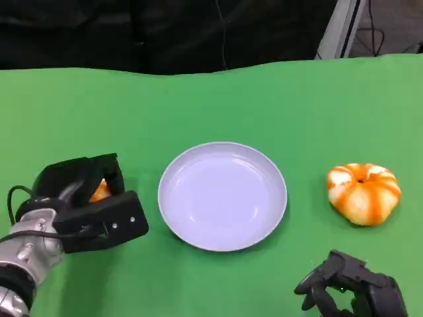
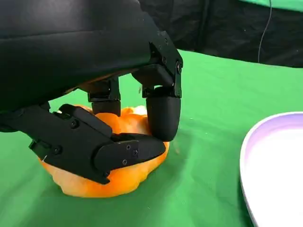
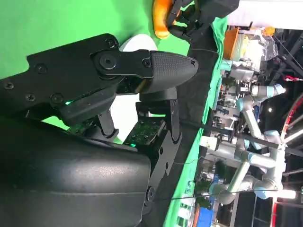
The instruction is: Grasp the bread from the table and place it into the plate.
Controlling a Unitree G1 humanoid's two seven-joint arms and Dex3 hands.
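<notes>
Here, green cloth table (image 1: 218,99), dark curtain (image 1: 165,33) behind, left hand (image 1: 86,198) fingers (image 2: 163,111) gripping bread (image 2: 118,175), right hand (image 1: 350,290) curled empty.

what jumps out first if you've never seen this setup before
The left hand grips an orange bread that rests on the green table, left of the plate. The white plate sits mid-table with nothing in it. A second orange-and-white bread lies to its right, untouched, and the right hand sits near the table's front edge with its fingers curled, holding nothing.

Head view overhead; wrist views close; shared plate (image 1: 223,196)
</notes>
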